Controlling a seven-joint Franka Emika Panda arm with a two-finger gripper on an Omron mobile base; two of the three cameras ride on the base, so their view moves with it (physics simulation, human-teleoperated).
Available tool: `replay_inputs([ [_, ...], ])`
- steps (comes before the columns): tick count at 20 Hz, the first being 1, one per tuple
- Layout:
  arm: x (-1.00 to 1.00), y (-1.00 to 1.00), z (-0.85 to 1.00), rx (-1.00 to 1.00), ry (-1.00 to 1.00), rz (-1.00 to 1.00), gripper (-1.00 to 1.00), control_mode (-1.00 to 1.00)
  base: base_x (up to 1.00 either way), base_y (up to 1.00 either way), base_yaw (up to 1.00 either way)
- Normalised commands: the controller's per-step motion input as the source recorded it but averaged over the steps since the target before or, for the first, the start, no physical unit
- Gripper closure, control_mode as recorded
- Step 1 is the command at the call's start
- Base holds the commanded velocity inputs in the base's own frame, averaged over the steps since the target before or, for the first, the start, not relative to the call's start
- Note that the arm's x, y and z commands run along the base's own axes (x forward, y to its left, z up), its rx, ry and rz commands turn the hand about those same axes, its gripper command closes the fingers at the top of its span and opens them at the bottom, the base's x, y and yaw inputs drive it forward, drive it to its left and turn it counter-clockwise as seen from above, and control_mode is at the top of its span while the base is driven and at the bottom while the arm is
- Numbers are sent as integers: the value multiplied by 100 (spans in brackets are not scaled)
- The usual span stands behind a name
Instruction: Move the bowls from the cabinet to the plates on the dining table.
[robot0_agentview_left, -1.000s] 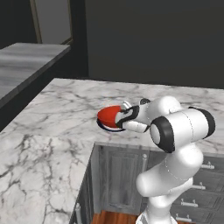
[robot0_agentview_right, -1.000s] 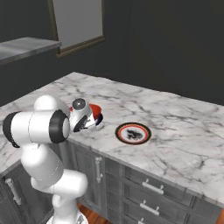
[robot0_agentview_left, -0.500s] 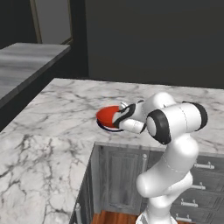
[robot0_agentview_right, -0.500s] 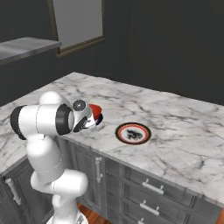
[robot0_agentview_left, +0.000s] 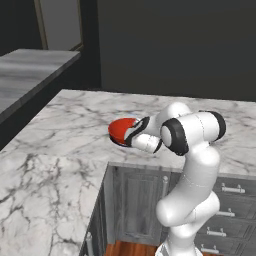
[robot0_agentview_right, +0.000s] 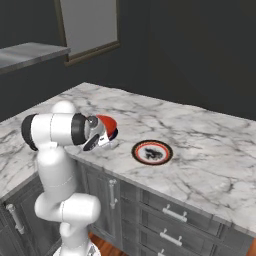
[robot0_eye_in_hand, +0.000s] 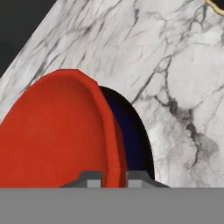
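A glossy red bowl (robot0_agentview_left: 120, 129) (robot0_agentview_right: 108, 124) is over a dark plate (robot0_eye_in_hand: 136, 131) near the front edge of the marble dining table (robot0_agentview_left: 60, 150). My gripper (robot0_eye_in_hand: 114, 180) (robot0_agentview_left: 132, 136) is shut on the bowl's near rim, one fingertip inside and one outside. Whether the bowl (robot0_eye_in_hand: 57, 131) rests on the plate or hangs just above it, I cannot tell. A second round plate (robot0_agentview_right: 152, 152), pale with a reddish-dark rim, lies bare to the right of the bowl. The cabinet is in view.
The table's front edge runs just below the bowl, with dark grey doors and drawers (robot0_agentview_right: 170, 215) underneath. A separate grey counter (robot0_agentview_left: 30, 65) stands at the back left, below a framed panel (robot0_agentview_right: 87, 25). Open marble stretches behind and to the right.
The arm's elbow has swung in over the table edge. The red bowl stays in the gripper at almost the same spot over the dark plate.
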Motion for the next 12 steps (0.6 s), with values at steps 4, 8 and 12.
replay_inputs([
  [4,5,-2,-35,0,3,0,-100,-100,0,0,0],
  [8,1,-4,0,0,3,-1,-100,-100,0,0,0],
  [12,0,-9,30,0,2,-2,-100,-100,0,0,0],
])
